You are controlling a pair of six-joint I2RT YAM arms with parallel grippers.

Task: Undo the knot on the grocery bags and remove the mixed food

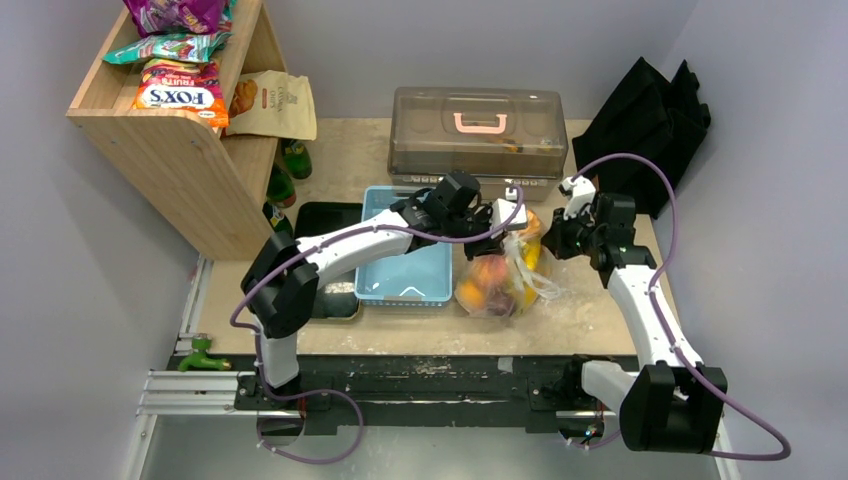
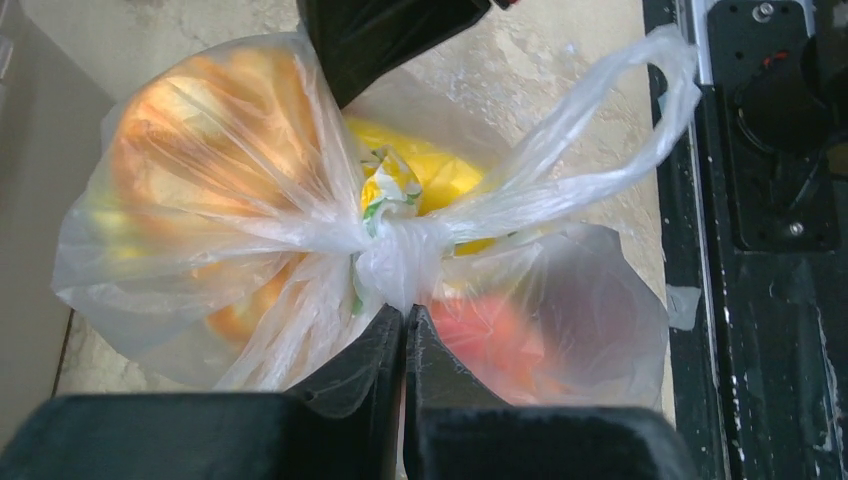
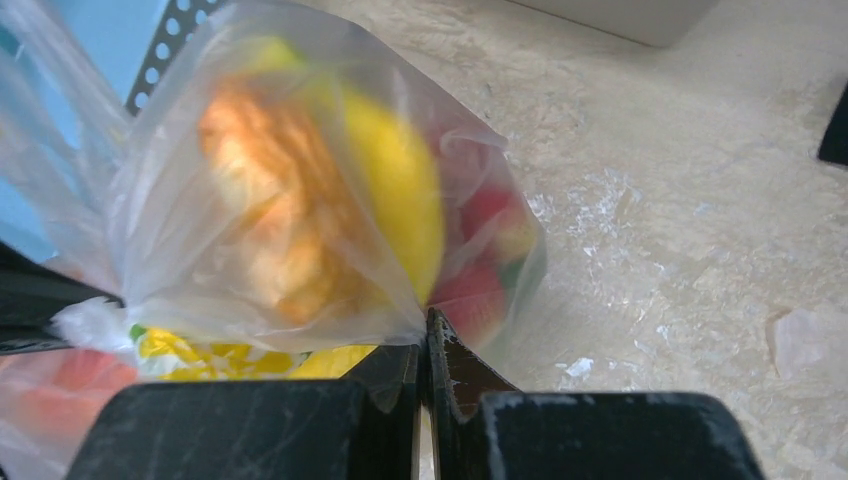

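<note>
Left tool (image 2: 405,318): pinched shut on the near end of the knot (image 2: 398,258).
Right tool (image 3: 424,345): closed on grocery bag (image 3: 180,120) film; mixed food (image 3: 395,190) directly ahead.

Light: bright, diffuse; shadows faint. Overhead view sharp. Wrist views soft, the mixed food (image 3: 330,200) blurred at close range.

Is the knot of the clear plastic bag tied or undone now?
Tied: the knot is a tight whitish bunch closing the bag, with the food inside.
</note>
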